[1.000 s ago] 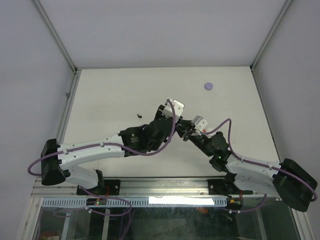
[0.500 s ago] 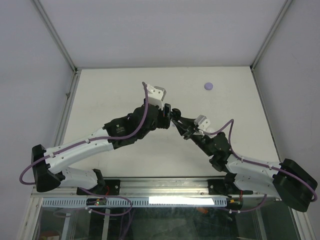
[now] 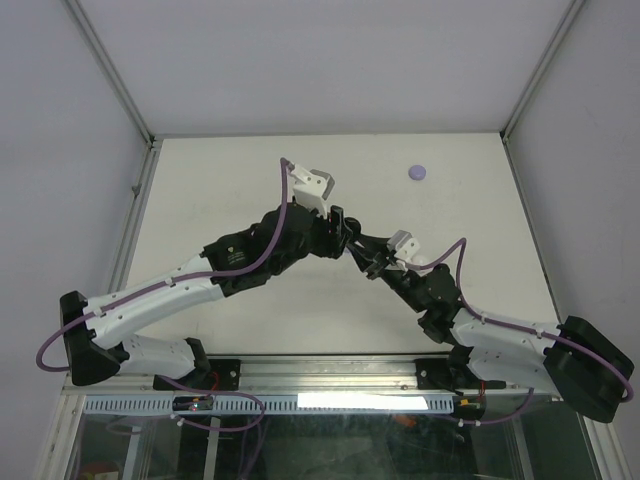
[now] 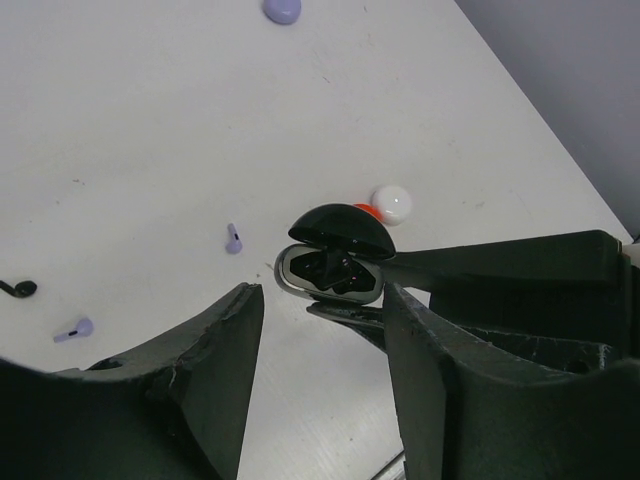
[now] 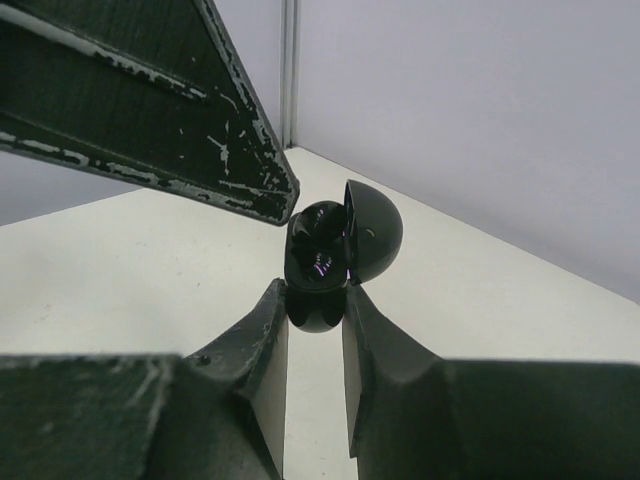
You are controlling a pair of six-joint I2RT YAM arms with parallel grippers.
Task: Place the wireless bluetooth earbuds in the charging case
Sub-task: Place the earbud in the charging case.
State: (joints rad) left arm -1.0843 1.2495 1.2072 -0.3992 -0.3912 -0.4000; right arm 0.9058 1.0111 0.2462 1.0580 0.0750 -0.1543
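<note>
Three earbuds lie loose on the table point(image 4: 150, 120) in your left wrist view: a pale purple earbud point(image 4: 233, 238), a second purple earbud point(image 4: 75, 328) and a black earbud point(image 4: 18, 289), all left of the charging case point(image 4: 335, 262). From overhead, the arms cover them. Your right gripper point(image 5: 313, 300) pinches the case, lid open. Your left gripper point(image 4: 322, 295) hangs spread just beside it, holding nothing. Open tabletop runs on to the far edge, where a purple disc point(image 3: 417, 172) sits.

Glossy black charging case point(image 4: 340, 230), pale purple earbuds point(image 4: 233, 238), off-white table point(image 4: 150, 120).
</note>
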